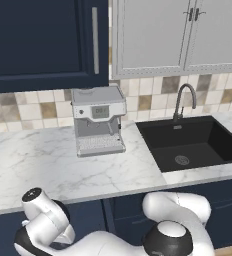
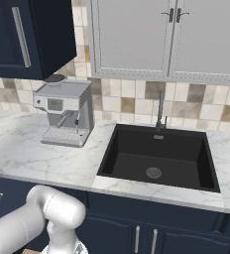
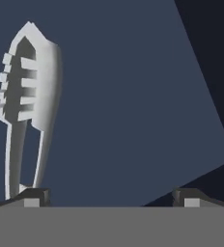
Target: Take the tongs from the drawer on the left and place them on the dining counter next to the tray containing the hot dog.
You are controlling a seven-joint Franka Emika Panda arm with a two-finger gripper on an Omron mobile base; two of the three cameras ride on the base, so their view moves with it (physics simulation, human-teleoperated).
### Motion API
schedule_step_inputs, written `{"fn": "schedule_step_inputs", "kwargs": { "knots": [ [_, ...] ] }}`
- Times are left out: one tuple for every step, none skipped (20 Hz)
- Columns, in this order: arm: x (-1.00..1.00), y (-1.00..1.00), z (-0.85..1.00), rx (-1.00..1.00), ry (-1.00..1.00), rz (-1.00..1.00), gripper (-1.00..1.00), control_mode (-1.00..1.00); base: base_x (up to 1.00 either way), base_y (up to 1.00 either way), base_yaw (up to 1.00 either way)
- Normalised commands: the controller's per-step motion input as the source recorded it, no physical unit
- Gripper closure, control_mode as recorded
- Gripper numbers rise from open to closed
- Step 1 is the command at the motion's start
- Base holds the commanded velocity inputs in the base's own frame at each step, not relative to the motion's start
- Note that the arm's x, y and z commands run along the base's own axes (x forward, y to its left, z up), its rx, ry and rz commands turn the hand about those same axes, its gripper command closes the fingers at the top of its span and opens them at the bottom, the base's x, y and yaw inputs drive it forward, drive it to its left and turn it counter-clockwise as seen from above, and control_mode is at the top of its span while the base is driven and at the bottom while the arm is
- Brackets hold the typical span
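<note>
Hovering inside the drawer (image 3: 133, 96), the end effector (image 3: 109, 195) stands spread wide and empty. The tongs (image 3: 24, 96) lie on the drawer floor, off toward its left fingertip (image 3: 32, 195), long axis running away from the hand, toothed tip farthest.

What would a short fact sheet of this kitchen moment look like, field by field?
counter: white marble top on navy cabinets
coffee machine: silver, standing on the counter left of the sink
sink: black basin, faucet behind it
tongs: pale toothed tip and thin arms, lying on a blue surface, seen from the hand
gripper: jaws wide open, nothing between them; tongs by one fingertip
upper cabinets: navy at left, grey at right
</note>
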Motion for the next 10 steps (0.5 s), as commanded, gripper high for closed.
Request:
{"fn": "schedule_step_inputs", "kwargs": {
  "knots": [
    [0.07, 0.1, -0.14, -0.03, 0.0, 0.0, -1.0, -1.0, 0.0, 0.0, 0.0],
    [0.07, 0.14, -0.11, -0.04, 0.0, 0.0, -1.0, -1.0, 0.0, 0.0, 0.0],
    [0.04, 0.17, -0.08, -0.04, 0.0, 0.0, -1.0, -1.0, 0.0, 0.0, 0.0],
    [0.03, 0.19, -0.04, -0.04, 0.0, 0.0, -1.0, -1.0, 0.0, 0.0, 0.0],
    [0.03, 0.18, -0.02, -0.03, 0.01, 0.0, -1.0, -1.0, 0.0, 0.0, 0.0],
    [0.02, 0.16, 0.0, -0.03, 0.01, 0.0, -1.0, -1.0, 0.0, 0.0, 0.0],
    [0.0, 0.15, 0.0, -0.02, 0.03, -0.01, -1.0, -1.0, 0.0, 0.0, 0.0],
    [0.01, 0.15, 0.0, -0.02, 0.04, -0.01, -1.0, -1.0, 0.0, 0.0, 0.0],
    [0.01, 0.14, 0.0, -0.01, 0.07, -0.01, -1.0, -1.0, 0.0, 0.0, 0.0],
    [0.06, 0.16, -0.03, -0.01, 0.08, 0.0, -1.0, -1.0, 0.0, 0.0, 0.0]
  ]
}}
